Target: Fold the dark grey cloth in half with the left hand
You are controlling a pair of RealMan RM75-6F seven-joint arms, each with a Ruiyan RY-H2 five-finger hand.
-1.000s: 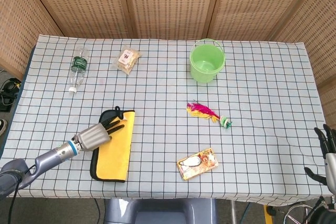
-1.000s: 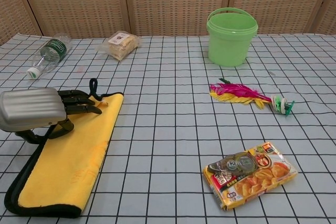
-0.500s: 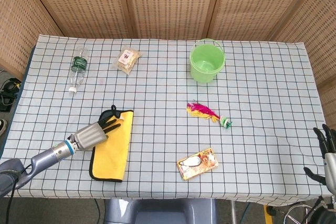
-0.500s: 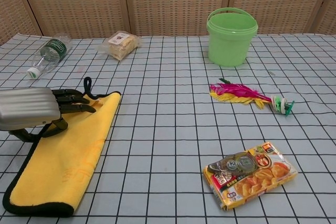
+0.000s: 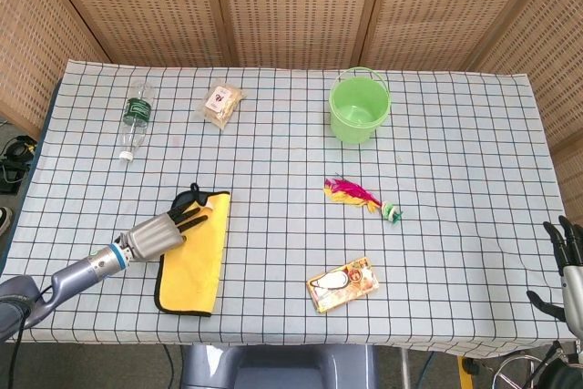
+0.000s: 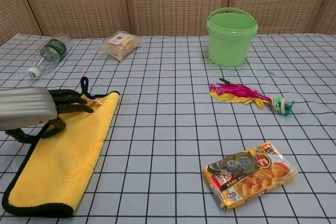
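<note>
Head view gives us the counter (image 5: 455,252) under a checked sheet, and on its near left part the dark grey cloth (image 5: 193,252), lying with its yellow face up and a dark border around it, a small dark loop at its far corner. Our left robot hand (image 5: 164,230) reaches in from the left and lies over the cloth's far left edge, fingers (image 6: 71,101) stretched out over the yellow face; whether it pinches the border we cannot tell, since the chest view shows only a thumb curling beneath the palm beside the edge. Our right robot hand (image 5: 567,271) sits off the counter's near right corner, fingers spread and holding nothing. Next in size, a green bucket (image 5: 359,107) stands upright at the far middle, well apart from the cloth. A plastic bottle (image 5: 135,119) lies on its side at the far left, a bagged snack (image 5: 221,104) near it. A flat food packet (image 5: 342,284) rests at the near middle, and a pink feather toy (image 5: 360,197) lies between packet and bucket
</note>
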